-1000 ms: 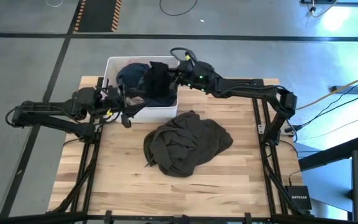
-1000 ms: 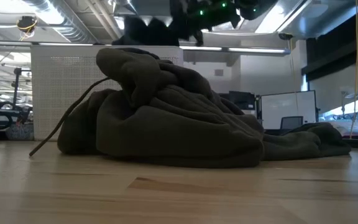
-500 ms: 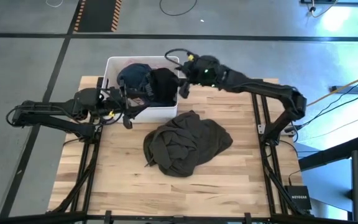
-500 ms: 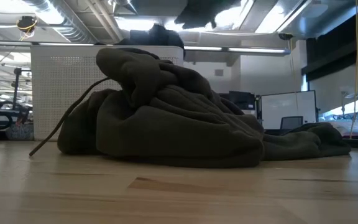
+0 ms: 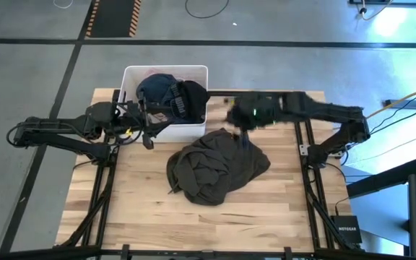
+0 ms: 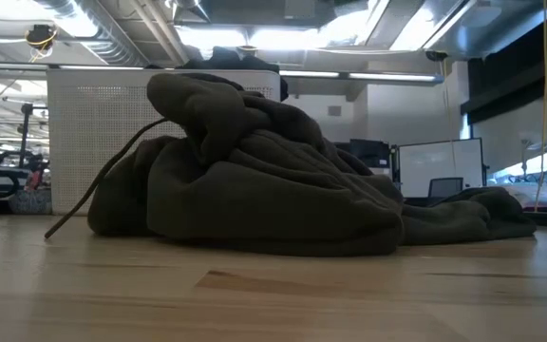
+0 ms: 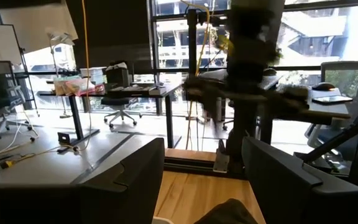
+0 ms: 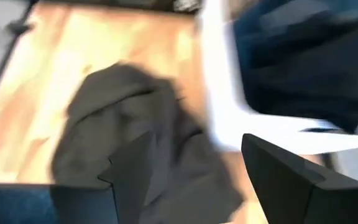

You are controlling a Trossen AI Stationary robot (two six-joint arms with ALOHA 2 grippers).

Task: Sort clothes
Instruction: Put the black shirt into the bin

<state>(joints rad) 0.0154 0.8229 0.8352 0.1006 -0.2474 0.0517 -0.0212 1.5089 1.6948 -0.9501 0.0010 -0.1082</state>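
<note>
Two arms noted. Right gripper (image 5: 238, 115) reaches across the wooden table (image 5: 136, 217), beside the white rectangular plastic tub (image 5: 131, 74), over the far edge of the large dark olive-grey garment (image 5: 215, 167); we see its jaws parted, empty. Black garment (image 5: 188, 100) and navy blue garment (image 5: 154, 88) fill the tub. Left gripper (image 5: 147, 124) sits at the tub's near wall, jaws apart, nothing held.

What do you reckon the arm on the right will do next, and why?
Probably lower onto the olive-grey garment. The right gripper is open and empty above its far edge, and the black garment already lies in the white tub. The left gripper waits beside the tub.
</note>
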